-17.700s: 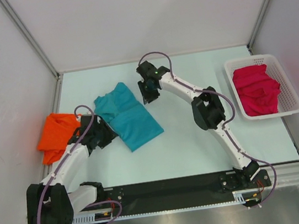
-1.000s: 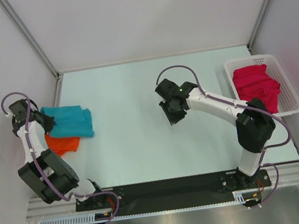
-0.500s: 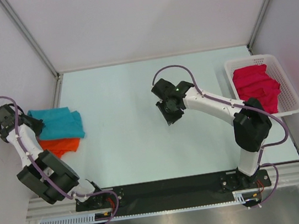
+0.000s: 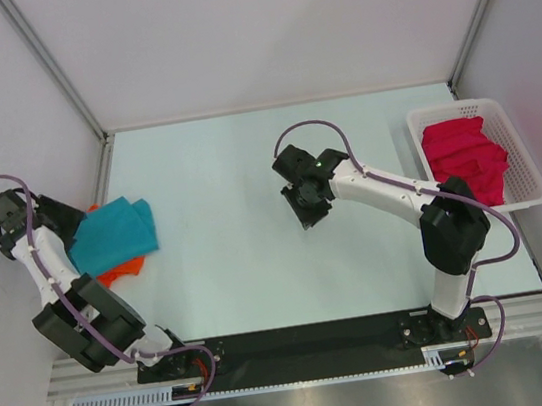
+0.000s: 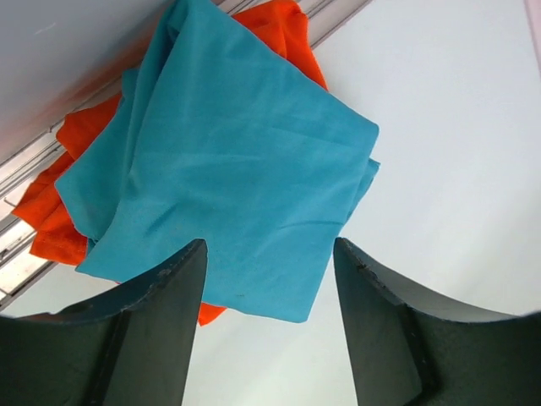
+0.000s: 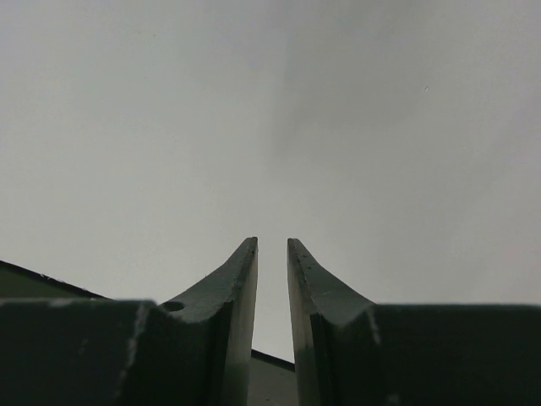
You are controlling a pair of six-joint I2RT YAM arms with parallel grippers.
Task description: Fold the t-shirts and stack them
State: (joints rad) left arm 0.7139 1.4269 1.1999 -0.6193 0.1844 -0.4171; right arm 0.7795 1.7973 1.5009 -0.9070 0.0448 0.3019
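1. My left hand [image 5: 269, 254] is spread wide and empty, pointing at the folded teal t-shirt [image 5: 228, 186].
2. That shirt lies on the orange t-shirt [image 5: 46, 224] at the bench's [image 4: 246, 166] left edge.
3. My right hand [image 6: 272, 247] is almost closed, holding nothing, over mid-bench.
4. The pink t-shirt [image 4: 462, 164] sits in the basket [image 4: 532, 191].

Orange t-shirt [image 5: 51, 216] mostly buried under teal t-shirt [image 5: 228, 178]. Left end effector [image 5: 269, 245]: finger bases cut off at bottom edge.
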